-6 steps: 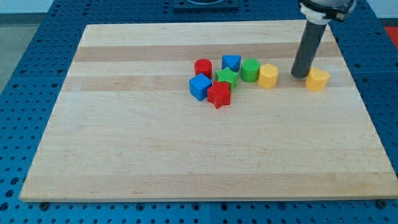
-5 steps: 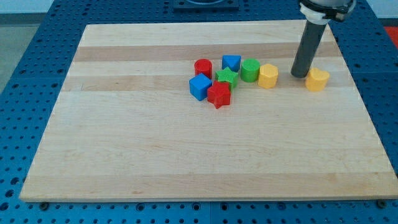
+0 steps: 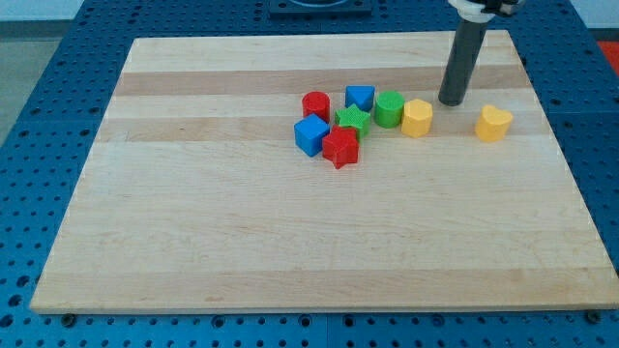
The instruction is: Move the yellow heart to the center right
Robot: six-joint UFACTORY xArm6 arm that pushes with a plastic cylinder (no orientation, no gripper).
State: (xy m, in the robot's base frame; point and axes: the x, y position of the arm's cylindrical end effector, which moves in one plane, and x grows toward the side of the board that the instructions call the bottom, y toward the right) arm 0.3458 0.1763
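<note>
So the yellow heart [image 3: 493, 123] was sitting over on the view's right side of the wooden surface [image 3: 290, 242], a bit above the middle height, all by itself with nothing touching it. My tip [image 3: 451, 101] was down on the wood between the two yellow pieces, slightly toward the view's top of both, and nearer the yellow hexagon-ish block [image 3: 417, 118] than the heart. It didn't look to be touching either one. The rod leaned up toward the view's top edge, where it ran out of the shot.

There's no pincer on this arm at all, just the plain dark rod, so nothing was open or closed and nothing was being held.

The rest of the blocks were bunched together left of that yellow block. The green cylinder [image 3: 389, 108] was right beside it, pretty much touching. Next to that, toward the view's left, was the blue block [image 3: 360, 97], shape kinda triangular but I couldn't swear to it, then the red cylinder [image 3: 315, 105] at the cluster's upper left. Below those sat the green star [image 3: 353, 121], with the red star [image 3: 340, 147] just under it and the blue cube [image 3: 311, 134] on the cluster's left edge, snug against the red star.
</note>
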